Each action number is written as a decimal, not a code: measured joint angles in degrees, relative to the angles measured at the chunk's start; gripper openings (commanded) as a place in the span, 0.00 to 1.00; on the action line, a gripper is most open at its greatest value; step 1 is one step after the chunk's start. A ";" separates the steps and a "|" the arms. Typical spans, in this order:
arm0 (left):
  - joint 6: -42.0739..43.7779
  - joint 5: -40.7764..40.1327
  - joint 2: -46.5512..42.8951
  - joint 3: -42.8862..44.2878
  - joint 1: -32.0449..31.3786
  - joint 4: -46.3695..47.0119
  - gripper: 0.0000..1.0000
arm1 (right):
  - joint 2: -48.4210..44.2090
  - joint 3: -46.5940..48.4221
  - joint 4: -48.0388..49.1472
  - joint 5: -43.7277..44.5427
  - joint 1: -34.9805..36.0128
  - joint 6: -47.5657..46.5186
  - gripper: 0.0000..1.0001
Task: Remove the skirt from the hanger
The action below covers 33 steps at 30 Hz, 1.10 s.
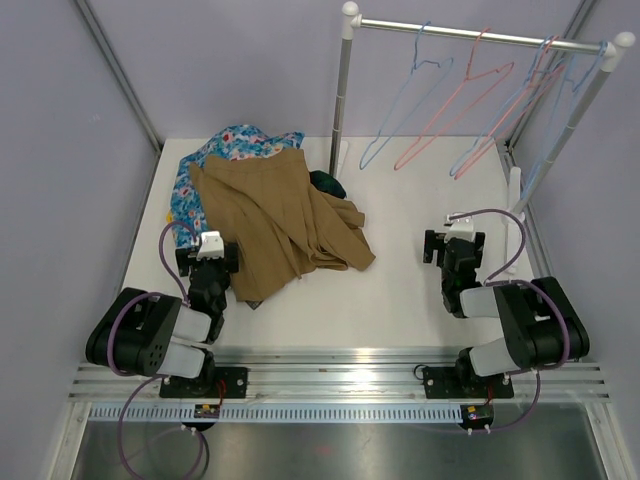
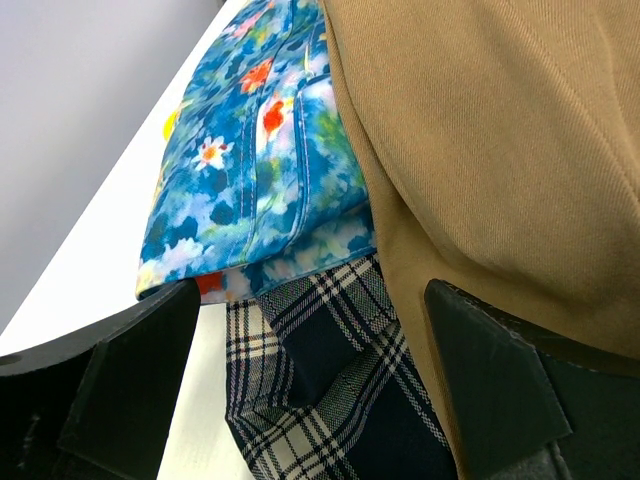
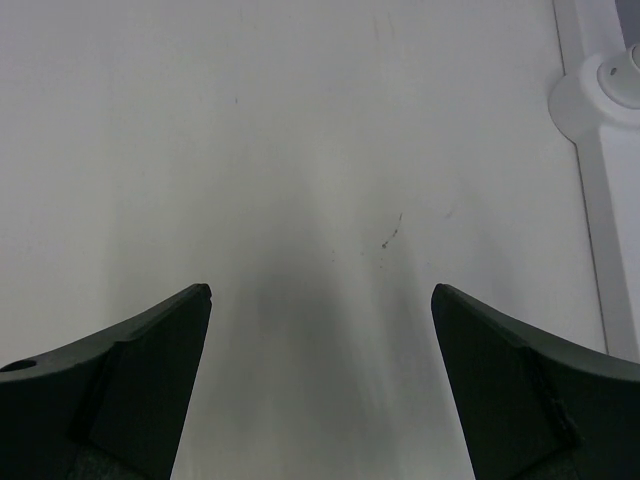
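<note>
The tan pleated skirt (image 1: 280, 215) lies spread flat on the white table on top of a pile of clothes, with no hanger showing in it. It fills the right of the left wrist view (image 2: 500, 150). Light-blue wire hangers (image 1: 405, 105) hang bare on the rail at the back right. My left gripper (image 1: 212, 238) is open and empty at the near-left edge of the pile, its jaws (image 2: 312, 300) on either side of the pile's edge. My right gripper (image 1: 455, 240) is open and empty over bare table (image 3: 320, 290).
A blue floral garment (image 1: 225, 150) (image 2: 260, 150) and a dark tartan garment (image 2: 320, 380) lie under the skirt. The rack's upright pole (image 1: 340, 100) stands behind the pile, with pink hangers (image 1: 455, 110) on its rail. A white rack foot (image 3: 610, 90) stands right of my right gripper.
</note>
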 measured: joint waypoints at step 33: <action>-0.15 0.00 -0.02 -0.04 0.20 0.00 0.99 | 6.36 3.91 10.27 -14.84 -11.19 5.95 0.99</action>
